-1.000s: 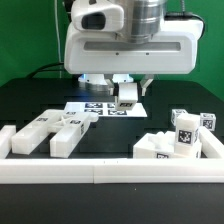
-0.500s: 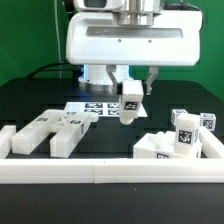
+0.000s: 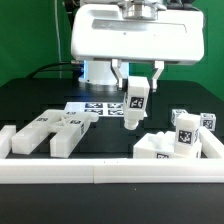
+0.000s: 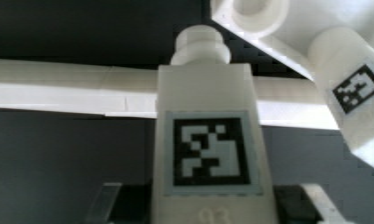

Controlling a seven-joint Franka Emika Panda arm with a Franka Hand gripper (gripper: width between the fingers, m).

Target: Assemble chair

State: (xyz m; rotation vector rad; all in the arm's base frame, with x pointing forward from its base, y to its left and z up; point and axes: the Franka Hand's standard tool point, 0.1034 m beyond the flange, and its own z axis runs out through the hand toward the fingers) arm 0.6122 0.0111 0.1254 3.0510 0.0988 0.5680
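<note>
My gripper point(image 3: 136, 82) is shut on a white chair bar point(image 3: 134, 104) with a black-and-white tag, and holds it upright above the black table. In the wrist view the bar point(image 4: 209, 120) fills the middle, its tag facing the camera and its round peg pointing away. A flat chair piece with two long bars lies at the exterior view's left. A group of tagged chair pieces point(image 3: 180, 140) sits at the exterior view's right. One of these pieces shows in the wrist view point(image 4: 326, 50).
A long low white border rail point(image 3: 110, 177) runs along the front; it also shows in the wrist view point(image 4: 68, 85). The marker board point(image 3: 95, 107) lies flat on the table behind the held bar.
My gripper has risen and shifted to the exterior view's right, carrying the bar with it.
</note>
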